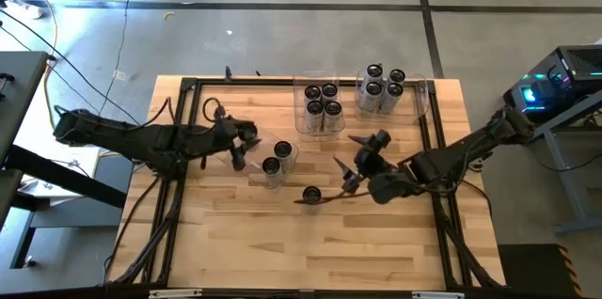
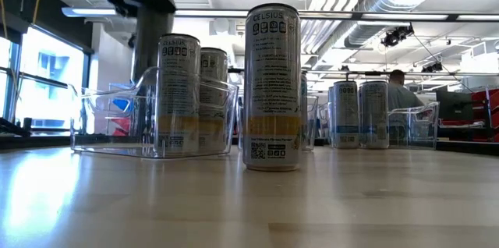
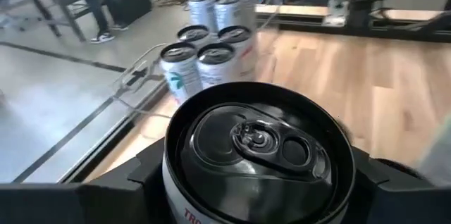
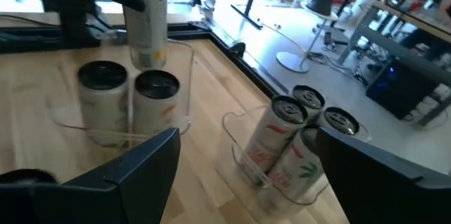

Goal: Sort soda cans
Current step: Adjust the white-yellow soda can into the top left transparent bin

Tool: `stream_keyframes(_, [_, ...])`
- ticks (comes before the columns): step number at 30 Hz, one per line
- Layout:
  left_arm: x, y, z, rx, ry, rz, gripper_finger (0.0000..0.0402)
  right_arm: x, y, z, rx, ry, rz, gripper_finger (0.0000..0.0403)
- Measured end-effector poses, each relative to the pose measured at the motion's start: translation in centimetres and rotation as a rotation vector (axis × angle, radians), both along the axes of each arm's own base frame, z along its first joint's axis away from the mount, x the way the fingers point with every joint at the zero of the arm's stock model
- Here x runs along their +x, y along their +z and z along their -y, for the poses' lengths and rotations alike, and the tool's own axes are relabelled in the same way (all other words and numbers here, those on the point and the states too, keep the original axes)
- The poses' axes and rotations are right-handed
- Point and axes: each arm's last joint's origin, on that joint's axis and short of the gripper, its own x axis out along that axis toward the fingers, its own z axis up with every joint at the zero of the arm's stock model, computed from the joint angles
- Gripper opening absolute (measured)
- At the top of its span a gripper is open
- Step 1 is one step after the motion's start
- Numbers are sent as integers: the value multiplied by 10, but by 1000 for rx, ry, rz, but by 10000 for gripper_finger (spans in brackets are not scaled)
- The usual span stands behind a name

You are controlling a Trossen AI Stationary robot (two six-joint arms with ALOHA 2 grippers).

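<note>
One soda can (image 1: 311, 194) stands alone on the table (image 1: 235, 243), nearest the front edge. Just behind that lone can, the right pincer (image 1: 356, 161) hovers with its fingers spread wide, holding nothing. Left of the lone can, a clear bin (image 1: 252, 153) holds two cans, and the left pincer (image 1: 239, 143) beside it grips a held can (image 3: 257, 157) above that bin. Farthest behind the lone can, two more bins (image 1: 303, 120) hold the remaining cans (image 1: 323, 102).
</note>
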Motion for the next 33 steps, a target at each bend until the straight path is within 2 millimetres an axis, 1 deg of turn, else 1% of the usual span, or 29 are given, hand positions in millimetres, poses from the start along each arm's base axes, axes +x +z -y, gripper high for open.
stream_keyframes(5, [2, -18, -13, -33, -9, 36, 240, 4, -1, 10, -41, 12, -63, 326])
stream_keyframes(9, [1, -43, -20, -71, -20, 91, 240, 7, -1, 20, -90, 4, -109, 326])
stream_keyframes(12, [-3, -57, -26, -84, -19, 157, 240, 10, -1, 29, -110, -18, -134, 326])
stream_keyframes(15, [-6, -70, -29, -102, -52, 205, 240, 12, -1, 39, -107, -31, -151, 326])
stream_keyframes(18, [-8, -77, -30, -122, -102, 261, 240, 15, -2, 49, -81, -34, -158, 326])
stream_keyframes(23, [-7, -95, -36, -156, -114, 226, 240, 18, -2, 61, -47, -46, -156, 326])
stream_keyframes(27, [-1, -103, -38, -145, -130, 200, 240, 20, 0, 65, -18, -36, -130, 326])
stream_keyframes(33, [8, -113, -41, -148, -119, 175, 269, 22, 1, 64, -3, -22, -107, 326])
